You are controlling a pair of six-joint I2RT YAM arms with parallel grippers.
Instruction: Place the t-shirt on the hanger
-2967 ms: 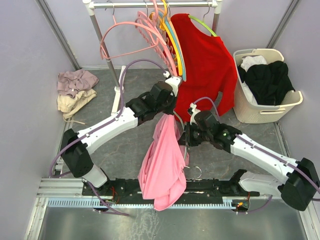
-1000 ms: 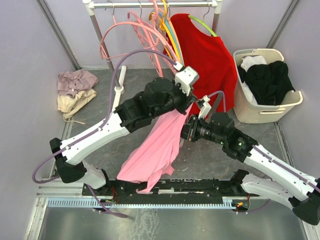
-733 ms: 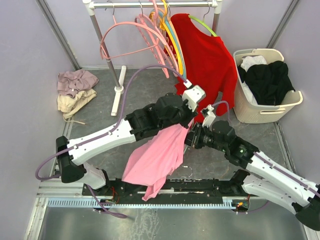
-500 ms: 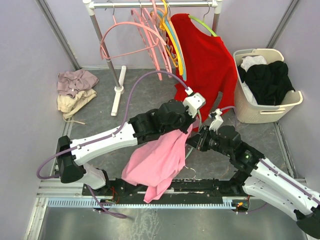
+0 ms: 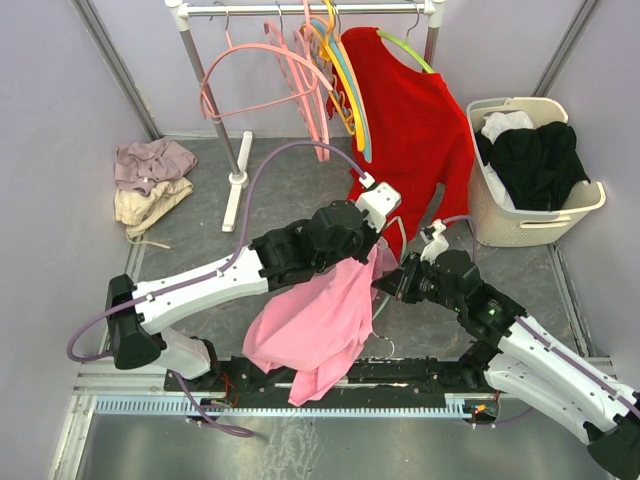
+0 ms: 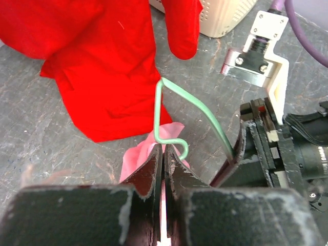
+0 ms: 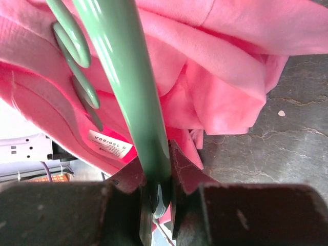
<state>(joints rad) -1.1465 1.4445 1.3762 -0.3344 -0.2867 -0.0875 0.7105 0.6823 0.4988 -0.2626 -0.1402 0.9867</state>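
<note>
L gripper (image 6: 163, 154) pinched tight on pink t-shirt (image 5: 315, 325), which hangs below it. R gripper (image 7: 156, 165) clamps mint hanger (image 6: 197, 110) bar. Hanger's bent end sits just ahead of L tips, prob. touching cloth. Red shirt (image 6: 102, 61) lies beyond.

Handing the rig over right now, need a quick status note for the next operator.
Left gripper: shut on a pinch of the pink t-shirt, which hangs from it above the table.
Right gripper: shut on one arm of the mint-green hanger, held against the shirt near its label.
Done: both items are lifted and together.
Left: the shirt is bunched, not spread over the hanger's shoulders. Work the hanger through the neck and seat both shoulders.
</note>
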